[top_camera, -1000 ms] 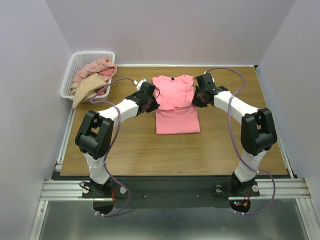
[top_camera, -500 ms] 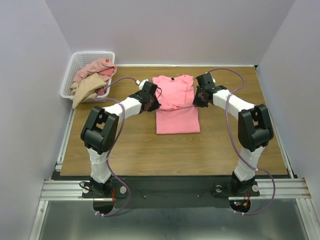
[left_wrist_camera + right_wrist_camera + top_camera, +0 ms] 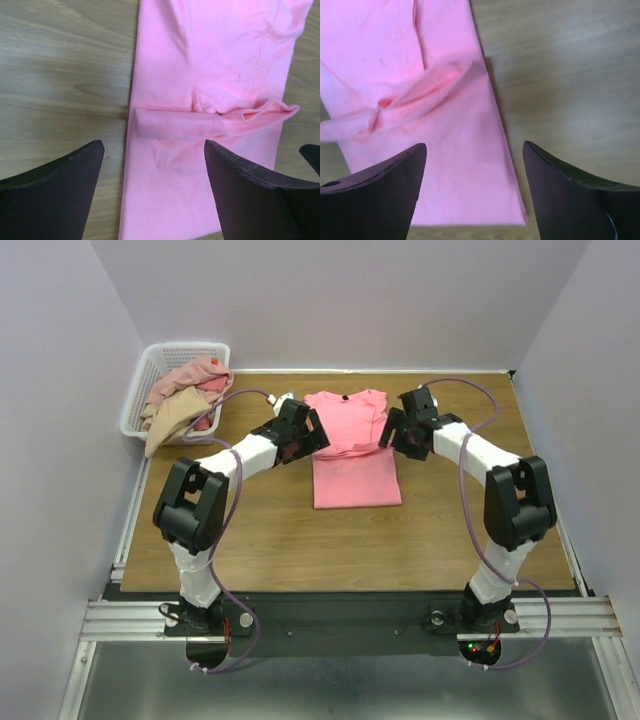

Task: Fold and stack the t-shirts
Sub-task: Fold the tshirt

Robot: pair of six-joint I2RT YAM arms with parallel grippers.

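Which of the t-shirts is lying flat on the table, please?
The bright salmon-pink t-shirt; the dusty pink and tan ones are heaped in the white basket.

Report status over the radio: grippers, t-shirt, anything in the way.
Left gripper open, right gripper open, both empty. Salmon-pink t-shirt flat on table, sleeves folded in. Nothing in the way; basket far left.
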